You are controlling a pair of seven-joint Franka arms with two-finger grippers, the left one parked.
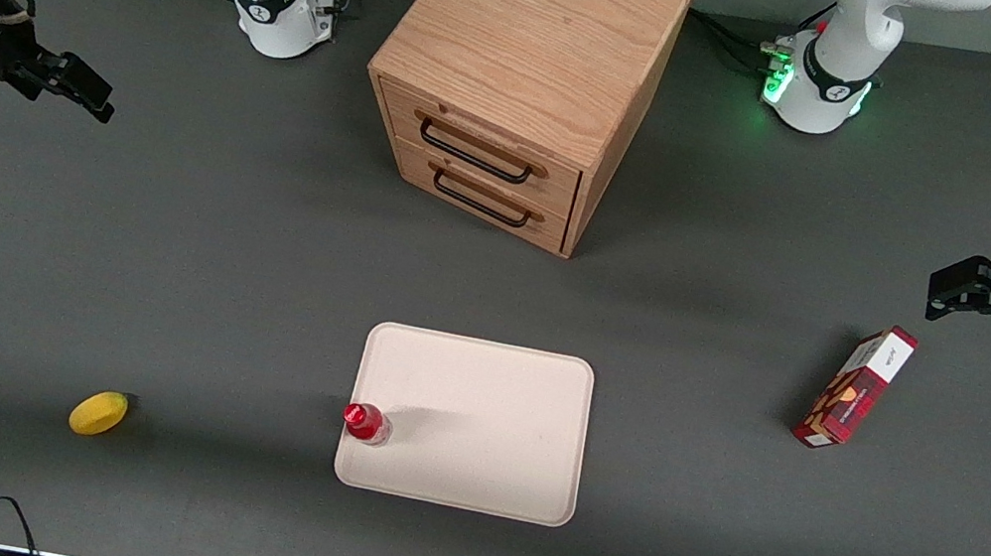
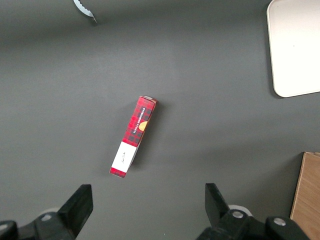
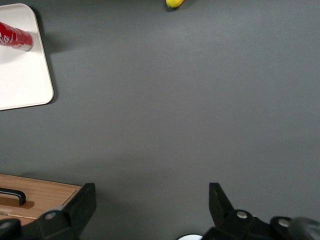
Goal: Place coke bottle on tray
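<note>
The coke bottle (image 1: 365,423), small and red with a red cap, stands upright on the pale beige tray (image 1: 482,417), at the tray's edge toward the working arm's end and near the corner nearest the front camera. In the right wrist view the bottle (image 3: 15,36) shows on the tray (image 3: 22,80). My right gripper (image 1: 79,88) is open and empty, raised well away from the tray, out toward the working arm's end of the table. Its fingers (image 3: 82,202) stand wide apart over bare table.
A wooden drawer cabinet (image 1: 520,71) with two drawers stands farther from the front camera than the tray. A yellow fruit (image 1: 98,412) lies toward the working arm's end. A red and white carton box (image 1: 855,387) lies toward the parked arm's end.
</note>
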